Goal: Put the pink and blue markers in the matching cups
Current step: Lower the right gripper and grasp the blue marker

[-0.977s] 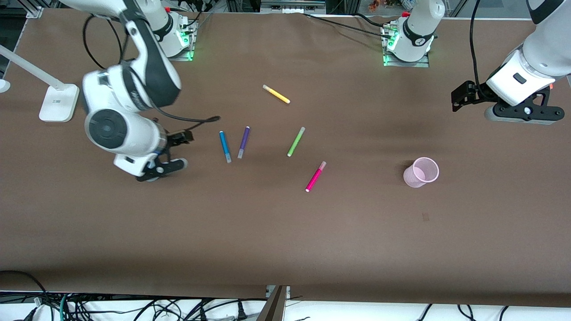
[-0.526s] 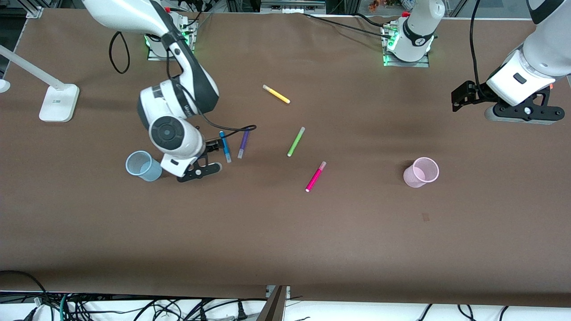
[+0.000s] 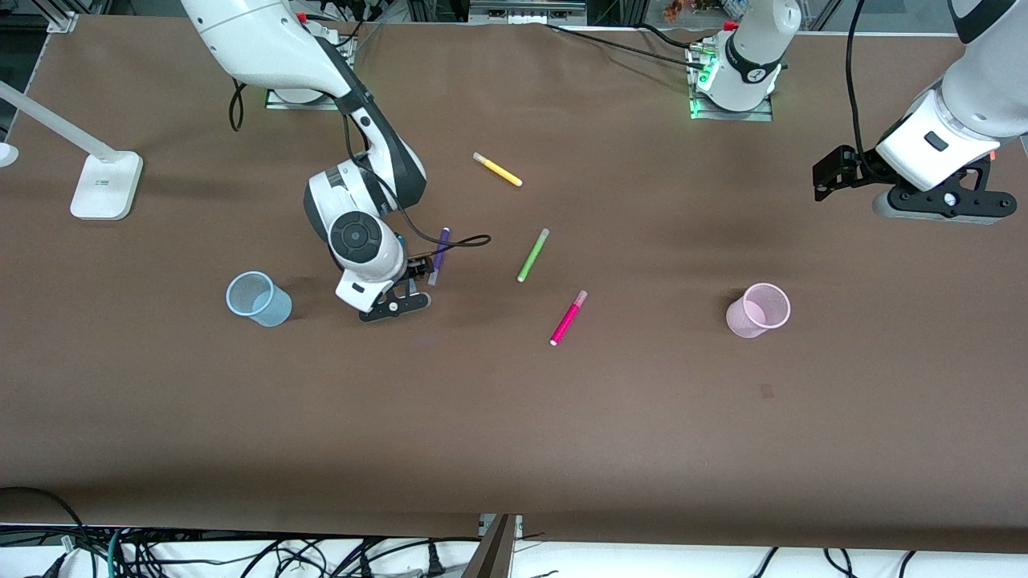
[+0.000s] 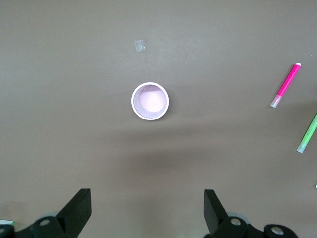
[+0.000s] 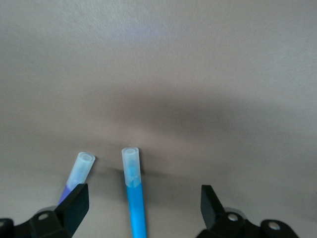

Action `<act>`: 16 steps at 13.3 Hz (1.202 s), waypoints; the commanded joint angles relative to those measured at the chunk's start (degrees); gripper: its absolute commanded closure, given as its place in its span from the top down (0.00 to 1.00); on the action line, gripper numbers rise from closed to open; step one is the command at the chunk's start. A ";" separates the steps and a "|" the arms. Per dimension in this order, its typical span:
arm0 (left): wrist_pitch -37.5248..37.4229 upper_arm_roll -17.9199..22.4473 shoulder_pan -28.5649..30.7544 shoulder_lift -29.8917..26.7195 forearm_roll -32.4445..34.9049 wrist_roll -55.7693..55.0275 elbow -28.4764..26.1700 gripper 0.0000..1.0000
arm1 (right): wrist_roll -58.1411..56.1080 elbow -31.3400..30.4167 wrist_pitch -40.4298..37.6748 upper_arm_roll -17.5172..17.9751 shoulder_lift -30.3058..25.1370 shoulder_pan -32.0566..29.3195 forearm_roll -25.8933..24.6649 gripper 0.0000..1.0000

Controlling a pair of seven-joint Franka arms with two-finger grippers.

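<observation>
My blue marker [image 5: 134, 198] is a slim mid-blue pen with a pale, see-through cap, lying flat on the brown worktop [image 3: 514, 417]. My right gripper [image 5: 141, 203] hangs low over it with its jaws spread wide, and the pen lies between them, touching neither. Just beside it lies the purple marker [image 5: 78, 171], its pale cap next to one of my fingers [image 5: 74, 204].

The pink marker [image 3: 569, 318] is magenta with a paler cap, lying flat nearer the front camera than the green marker [image 3: 532, 254], well apart from both my grippers. The yellow marker [image 3: 497, 169] lies farther back.

My left gripper [image 4: 147, 218] waits high over its own end of the worktop, jaws wide, holding nothing.

The blue cup [image 3: 257, 299] stands upright toward my right arm's end; the pink cup [image 4: 150, 101] stands upright toward my left arm's end, with nothing in it.
</observation>
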 commanded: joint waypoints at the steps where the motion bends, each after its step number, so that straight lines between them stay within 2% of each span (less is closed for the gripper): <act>1: -1.17 -0.14 0.19 0.56 -0.07 0.10 1.55 1.00 | 0.63 -4.06 4.03 -0.25 -1.53 0.24 0.03 1.00; 4: -1.17 -0.14 0.19 0.74 -0.07 0.10 1.55 1.00 | 0.63 -5.12 5.80 -0.25 -1.27 0.24 0.03 1.00; 6: -1.17 -0.14 0.19 0.74 -0.07 0.10 1.46 1.00 | 0.63 -5.21 6.23 -0.25 -0.92 0.24 0.03 0.95; 9: -1.26 -0.14 0.19 0.74 -0.07 0.10 1.29 1.00 | 0.63 -5.21 7.20 -0.25 -0.30 0.33 0.03 0.70; 11: -1.61 -0.31 0.11 0.74 -0.07 0.10 1.11 1.00 | 0.54 -5.12 7.47 -0.25 -0.04 0.33 0.03 0.64; 16: -1.79 -0.66 -0.25 1.00 -1.12 -0.51 0.58 1.00 | 0.54 -4.68 8.26 -0.25 0.05 0.33 -0.06 0.21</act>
